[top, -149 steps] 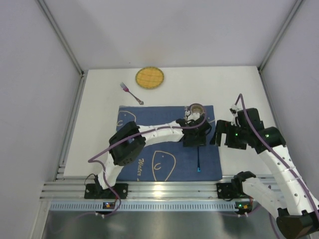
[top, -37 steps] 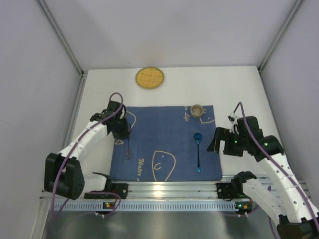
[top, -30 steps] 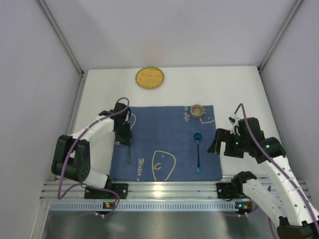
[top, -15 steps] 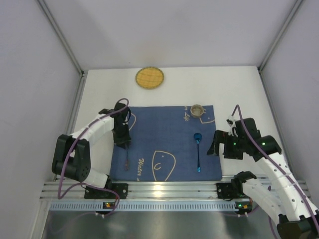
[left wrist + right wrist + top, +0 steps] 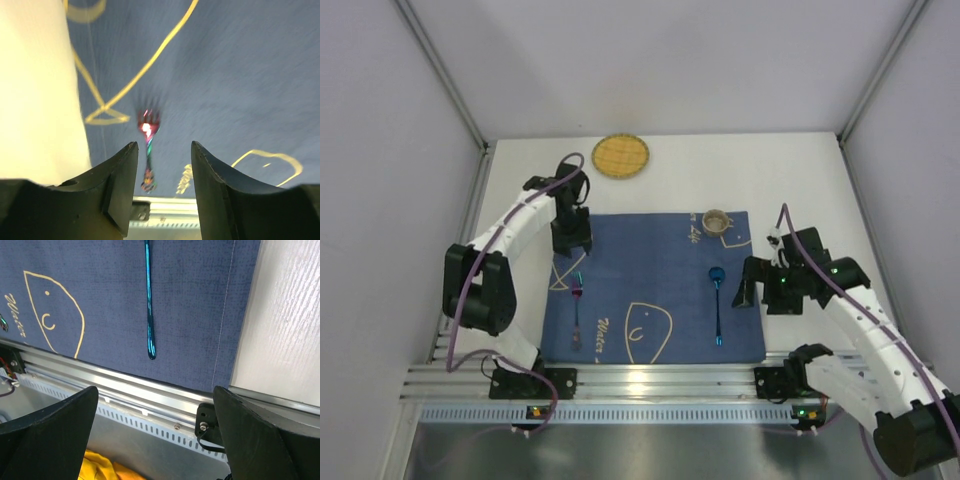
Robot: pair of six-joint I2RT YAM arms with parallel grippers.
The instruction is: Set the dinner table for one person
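Note:
The white dinner table carries a dark blue placemat. On the mat, an iridescent fork lies at the left and a blue spoon at the right. A small cup stands at the mat's far right corner. A round yellow plate sits on the table beyond the mat. My left gripper is open and empty over the mat's far left corner. In the left wrist view the fork lies past the open gripper. My right gripper is open and empty at the mat's right edge.
In the right wrist view the gripper is wide open, with the spoon handle on the mat, bare table to the right, and an aluminium rail at the near edge. White walls enclose the table on three sides.
My left arm left the cup, laid the fork on the mat's left side, and has now drawn back toward the far edge, open. My right gripper shifted slightly left.

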